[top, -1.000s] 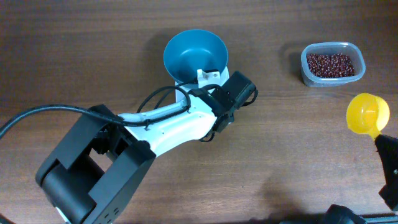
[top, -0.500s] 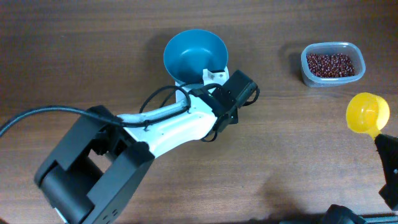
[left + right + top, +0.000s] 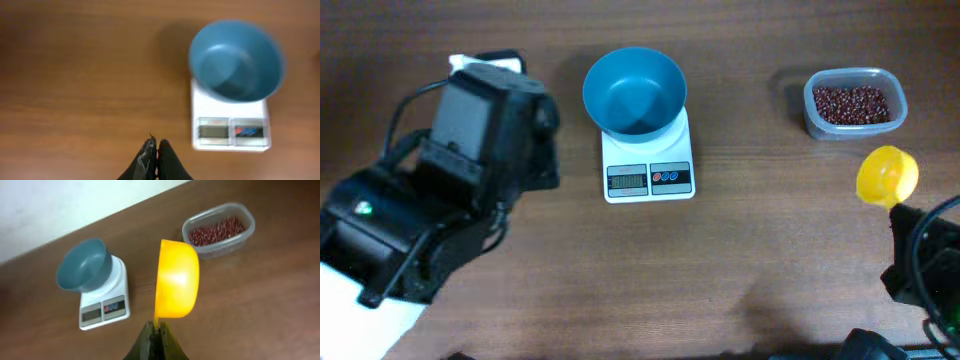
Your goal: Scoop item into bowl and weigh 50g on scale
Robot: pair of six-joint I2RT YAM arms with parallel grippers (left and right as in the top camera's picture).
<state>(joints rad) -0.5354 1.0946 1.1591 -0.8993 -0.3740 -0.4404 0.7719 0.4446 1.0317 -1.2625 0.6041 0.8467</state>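
Fingers of the right gripper (image 3: 156,331) pinch a round yellow plastic scoop (image 3: 176,280), while the left gripper (image 3: 156,146), pressed together, hangs near the white rectangular scale (image 3: 231,132) bearing a blue plastic bowl (image 3: 235,60).

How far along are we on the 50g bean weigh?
Done: the bowl sits empty on the scale. In hand: the right pincer is shut on the yellow scoop, near the tub of beans but not in it. The left pincer is shut and empty. Left: all the scooping, pouring and weighing.
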